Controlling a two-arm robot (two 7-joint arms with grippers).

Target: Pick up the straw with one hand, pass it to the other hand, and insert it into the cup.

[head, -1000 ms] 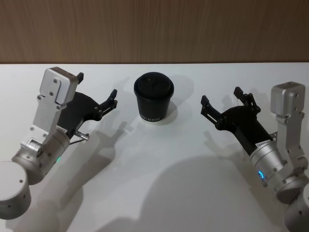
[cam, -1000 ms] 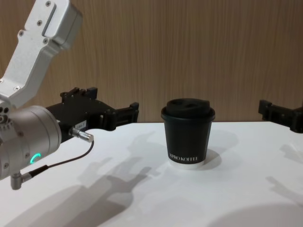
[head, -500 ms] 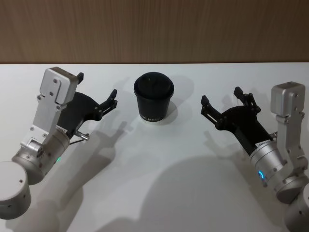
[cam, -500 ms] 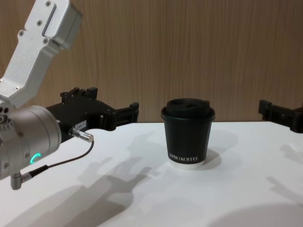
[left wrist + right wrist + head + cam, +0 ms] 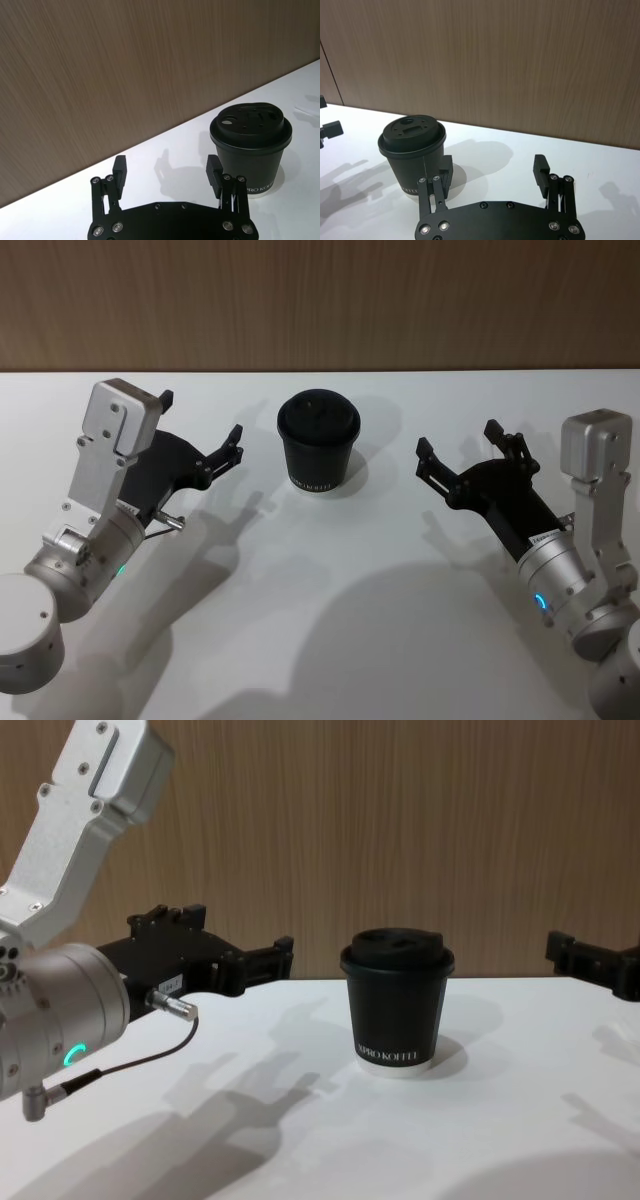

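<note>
Left gripper (image 5: 200, 417) at the frame's left, fingers spread wide over the white table (image 5: 320, 590), black lidded cup (image 5: 319, 445) upright at upper centre (white lettering on its side), right gripper (image 5: 458, 440) at right, likewise spread wide, both clear of the cup.

You have one cup (image 5: 319, 445) here, in the upper middle of the head view, and it carries one lid (image 5: 319, 418). You have two grippers: the left gripper (image 5: 201, 416) at the upper left of that frame and the right gripper (image 5: 458, 438) at the middle right. Each one has two fingers (image 5: 228, 447), so you count four together. There is one table (image 5: 330, 590) under all of them and one wooden wall (image 5: 320, 300) across the top of the frame. In the chest view you can count one thin cable (image 5: 130, 1065) and one green light (image 5: 72, 1055) at the lower left. The head view gives one blue light (image 5: 541, 603) at the lower right.
</note>
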